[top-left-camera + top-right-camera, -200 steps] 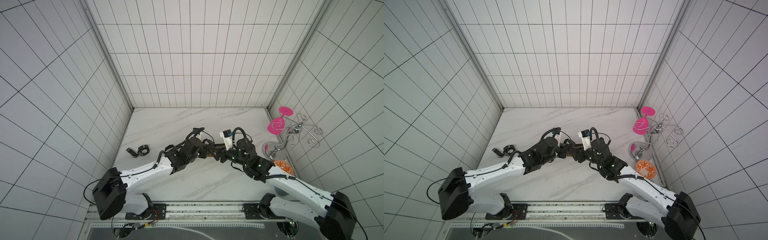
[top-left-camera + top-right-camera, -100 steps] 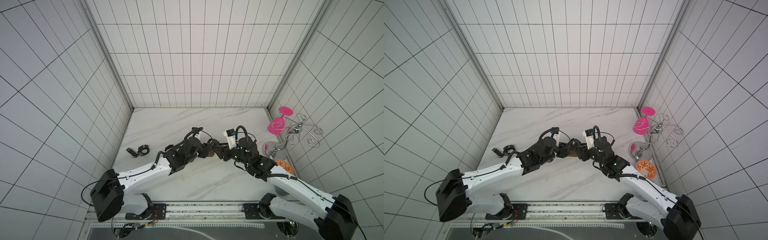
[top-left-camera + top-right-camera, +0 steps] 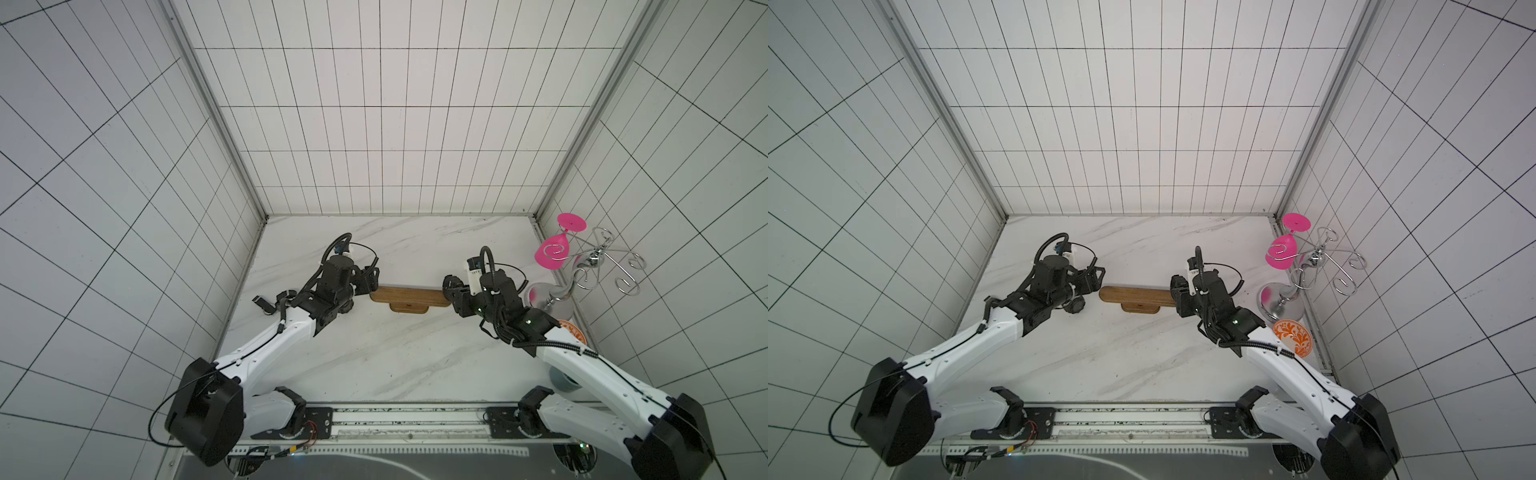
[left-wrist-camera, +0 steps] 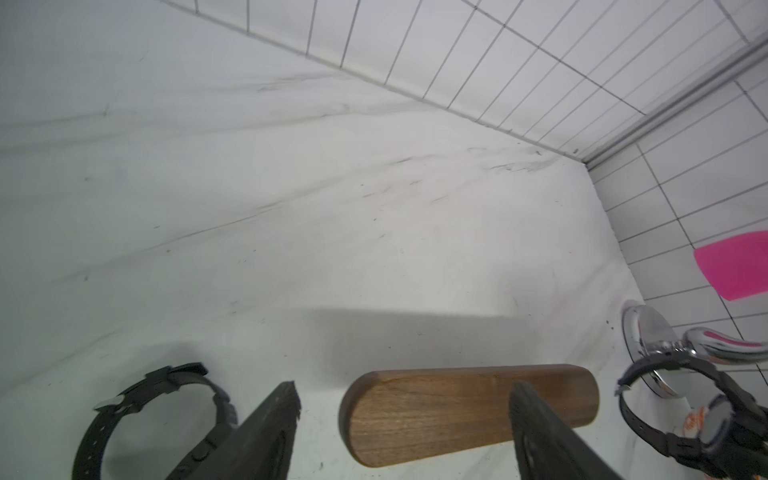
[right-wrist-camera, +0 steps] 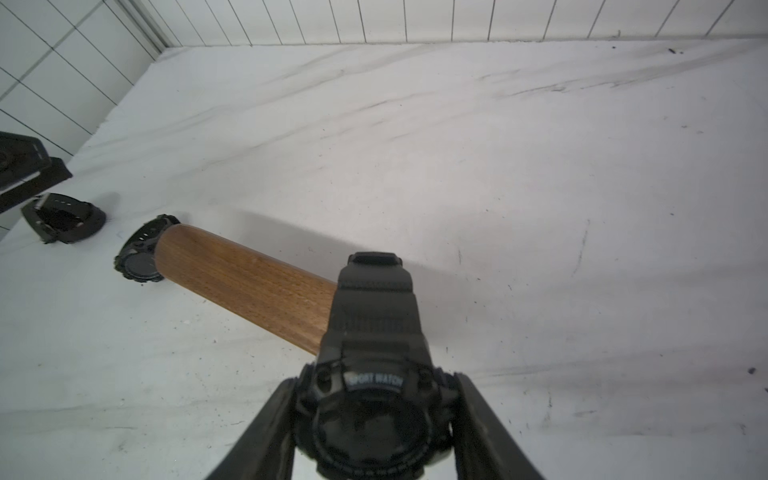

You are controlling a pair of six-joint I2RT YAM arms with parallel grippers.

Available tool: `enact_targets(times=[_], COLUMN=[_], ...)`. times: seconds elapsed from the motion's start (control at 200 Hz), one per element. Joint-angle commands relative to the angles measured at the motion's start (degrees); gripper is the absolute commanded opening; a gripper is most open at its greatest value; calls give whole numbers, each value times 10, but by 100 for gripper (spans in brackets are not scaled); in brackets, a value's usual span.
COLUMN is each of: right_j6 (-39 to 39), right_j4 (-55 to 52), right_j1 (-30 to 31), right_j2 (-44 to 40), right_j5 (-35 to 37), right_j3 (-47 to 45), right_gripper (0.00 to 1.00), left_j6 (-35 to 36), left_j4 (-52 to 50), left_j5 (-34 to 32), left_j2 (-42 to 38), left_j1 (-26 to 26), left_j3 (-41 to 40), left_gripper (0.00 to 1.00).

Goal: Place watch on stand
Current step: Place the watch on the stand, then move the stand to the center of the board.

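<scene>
Right wrist: right gripper (image 5: 374, 380) pinches a black sport watch (image 5: 365, 419) by the case, one finger on each side, "SPORT WATCH" lettering readable. The strap loop stands in front of the near end of the stand (image 5: 245, 286) and hides it, so I can't tell from here whether the loop is around the bar. At the bar's far end a loose watch (image 5: 139, 259) lies on the marble surface (image 5: 540, 187), partly hidden by the bar. A third watch (image 5: 62, 218) sits further off.

Left wrist: left gripper (image 4: 404, 386) is spread wide and holds nothing. It points along the stand (image 4: 469, 411) from the bar's left end. Loose watch (image 4: 174, 375) is on the surface just beside one finger. Sport watch (image 4: 715, 419) is at the bar's other end, with a gap between loop and bar tip, so it's not on yet. Behind it are a chrome rack base (image 4: 648, 332) and a pink glass (image 4: 735, 266).

Top views: both show the stand (image 3: 409, 296) mid-surface, bar running left-right on its shorter base. Left gripper (image 3: 370, 281) is just off the left end, right gripper (image 3: 449, 291) at the right end. Loose watch (image 3: 1075, 307) is under the left wrist, near the bar but apart from it. Third watch (image 3: 266, 300) is well to the left, partly behind the arm. Wire glass rack (image 3: 598, 270) carries the pink glass (image 3: 555, 253), and an orange patterned dish (image 3: 1292, 336) lies by its base.
</scene>
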Motion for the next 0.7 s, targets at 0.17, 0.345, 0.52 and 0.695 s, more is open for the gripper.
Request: enact_targets(times=[0.17,0.345,0.52,0.695], right_j6=[-14,-13,-18,-14], right_j4=[-48,-47,-42,-39], right_j1=[-14,-15,-11,-4], right_j2=[25,55,86,98], right_j5=[100,96,64,48], right_j3=[57,54,65,74], right_gripper=[41,41,40,40], left_j6=[4,10,14,14], left_j4=[-19,10,28,35], left_j5=[78,118,140,141], left_j2=[55,83,103,117], left_j1=[26,24,16,-3], left_j3=[7,2,4,7], left_gripper=[81,80,76,71])
